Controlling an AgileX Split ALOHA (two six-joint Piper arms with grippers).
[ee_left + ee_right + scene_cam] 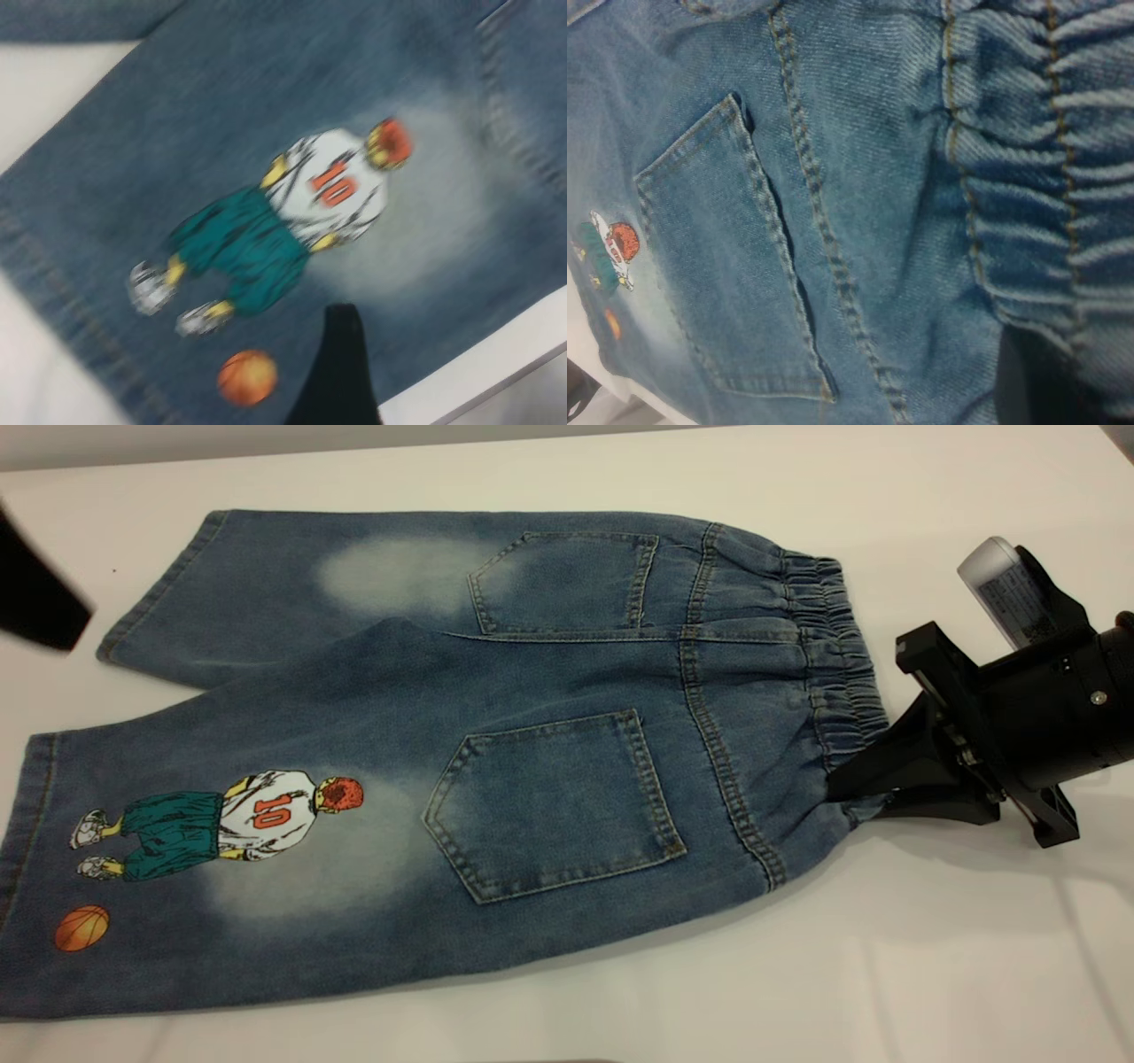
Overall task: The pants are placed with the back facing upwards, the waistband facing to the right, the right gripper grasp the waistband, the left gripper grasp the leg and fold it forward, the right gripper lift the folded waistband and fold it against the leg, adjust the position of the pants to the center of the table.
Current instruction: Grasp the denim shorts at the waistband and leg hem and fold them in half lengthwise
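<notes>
From outside the rig, I see the pants (461,753) lying flat on the white table (886,974), back side up, with the elastic waistband (837,664) toward my right arm. The right gripper (842,788) has its tapered fingers pinched on the near corner of that waistband, the denim bunched where they meet it. At the far left edge only a dark slab of the left gripper (40,598) shows, off the cloth and beside the plain leg's hem; I cannot tell how its fingers stand. The leg (204,850) with the number-10 player print lies nearest the camera. My left wrist camera looks down on that print, with one black finger (337,372) hanging over the denim near the orange ball (247,376) (nothing gripped that I can see). My right wrist camera shows the gathered waistband close up, a dark finger (1036,381) at its edge, and a back pocket (735,274) beyond. My worry: the right hold is shallow, so a lift could slip off the elastic, or catch only one layer and skew the fold.
</notes>
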